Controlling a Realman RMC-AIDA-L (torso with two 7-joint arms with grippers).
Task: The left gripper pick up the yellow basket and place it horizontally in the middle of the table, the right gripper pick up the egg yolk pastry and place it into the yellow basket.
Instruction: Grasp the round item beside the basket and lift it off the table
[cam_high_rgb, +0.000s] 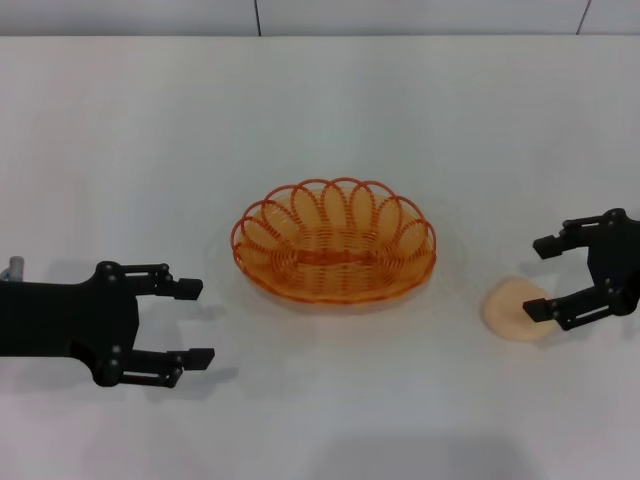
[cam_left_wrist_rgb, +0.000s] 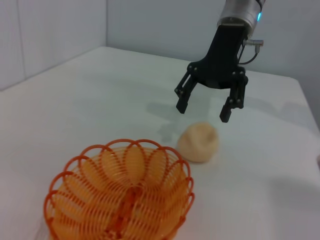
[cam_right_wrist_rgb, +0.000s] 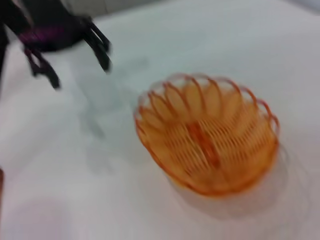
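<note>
there was one oval orange-yellow wire basket (cam_high_rgb: 334, 243), one pale cream domed pastry (cam_high_rgb: 513, 309), two black two-fingered grippers.

matte black two-fingered left claw (cam_high_rgb: 200, 322) and right claw (cam_high_rgb: 540, 277), screws visible.

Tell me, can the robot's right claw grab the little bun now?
Not yet. The right gripper is open, its fingers still above and to one side of the egg yolk pastry on the table, and nothing lies between them. The yellow basket sits off to the side, apart from the pastry.
</note>
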